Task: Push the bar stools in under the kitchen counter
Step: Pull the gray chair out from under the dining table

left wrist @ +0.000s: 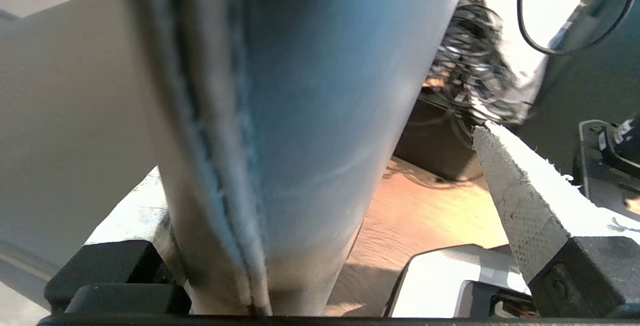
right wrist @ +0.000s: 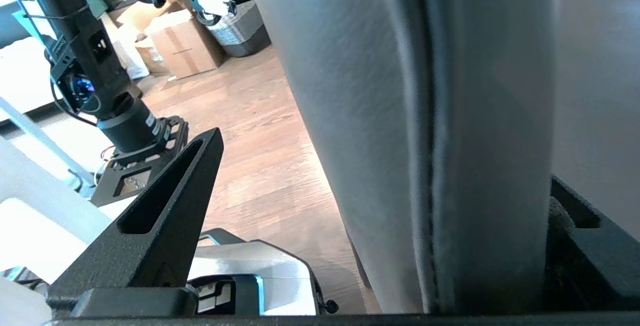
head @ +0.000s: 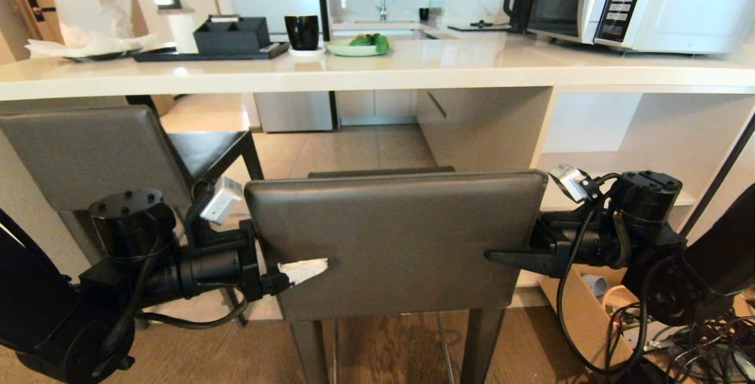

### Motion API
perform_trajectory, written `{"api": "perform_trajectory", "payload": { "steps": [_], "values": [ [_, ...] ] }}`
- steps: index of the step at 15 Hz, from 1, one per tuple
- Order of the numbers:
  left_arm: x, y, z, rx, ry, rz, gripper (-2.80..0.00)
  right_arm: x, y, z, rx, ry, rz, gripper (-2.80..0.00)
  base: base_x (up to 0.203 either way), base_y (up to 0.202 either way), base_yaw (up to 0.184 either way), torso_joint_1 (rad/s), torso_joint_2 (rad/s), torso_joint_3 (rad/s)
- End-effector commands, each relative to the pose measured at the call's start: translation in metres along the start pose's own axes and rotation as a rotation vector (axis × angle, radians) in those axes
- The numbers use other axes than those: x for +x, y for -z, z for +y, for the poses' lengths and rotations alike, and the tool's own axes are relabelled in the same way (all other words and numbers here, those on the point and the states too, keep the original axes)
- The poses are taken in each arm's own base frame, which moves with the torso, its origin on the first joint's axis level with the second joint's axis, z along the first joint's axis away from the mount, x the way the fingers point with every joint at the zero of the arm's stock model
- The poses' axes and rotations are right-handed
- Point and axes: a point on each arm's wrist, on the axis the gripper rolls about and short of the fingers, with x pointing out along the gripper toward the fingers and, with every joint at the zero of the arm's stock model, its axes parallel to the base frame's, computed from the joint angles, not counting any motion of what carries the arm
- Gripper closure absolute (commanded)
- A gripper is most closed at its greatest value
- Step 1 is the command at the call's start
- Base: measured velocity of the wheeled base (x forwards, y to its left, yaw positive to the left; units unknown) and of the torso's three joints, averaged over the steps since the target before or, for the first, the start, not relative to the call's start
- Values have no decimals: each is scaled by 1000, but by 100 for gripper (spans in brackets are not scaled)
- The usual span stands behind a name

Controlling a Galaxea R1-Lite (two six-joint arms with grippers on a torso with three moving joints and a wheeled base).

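Both claws straddle the near stool's backrest [head: 395, 236], one at each side edge: the left gripper [head: 283, 278] spread wide around the left edge, the right gripper [head: 513, 257] wide around the right. This stool stands just short of the counter [head: 377, 68]; the second stool [head: 112, 154] sits left, seat under the slab.

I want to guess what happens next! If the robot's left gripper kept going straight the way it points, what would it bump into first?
The left gripper points sideways across the dark grey leather stool backrest, whose edge already sits between its open jaws. Going on, that edge would probably meet the gripper's own body first.
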Motion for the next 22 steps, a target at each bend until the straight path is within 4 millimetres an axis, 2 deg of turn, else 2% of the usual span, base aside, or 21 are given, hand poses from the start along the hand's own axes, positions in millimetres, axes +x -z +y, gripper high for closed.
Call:
{"api": "perform_trajectory", "payload": {
  "steps": [1, 8, 11, 13, 16, 22],
  "values": [
    [-2, -3, -6, 12, 12, -8, -280, -2, -4, 7, -15, -8, -3, -280, -197, 0, -2, 4, 6, 4],
    [-2, -3, -7, 10, 2, -6, -280, -4, -1, 12, -11, -6, -2, -280, -187, 0, -1, 3, 2, 2],
    [-6, -1, -5, 4, -22, -5, -280, -8, 1, 11, -4, 9, -3, -280, -21, 0, -2, -2, 1, 0],
    [-15, 1, -2, -7, -52, -1, -280, -23, 2, 6, 0, 56, -10, -280, 0, 0, 0, 0, 0, 0],
    [-37, 9, -8, -45, -105, 19, -280, -56, 2, 1, 5, 138, -24, -280, 0, 0, 0, 0, 0, 0],
    [-63, 3, -32, -33, -144, 1, -280, -102, 8, 16, -19, 167, -37, -280, 0, 0, 0, 0, 0, 0]
  ]
}}
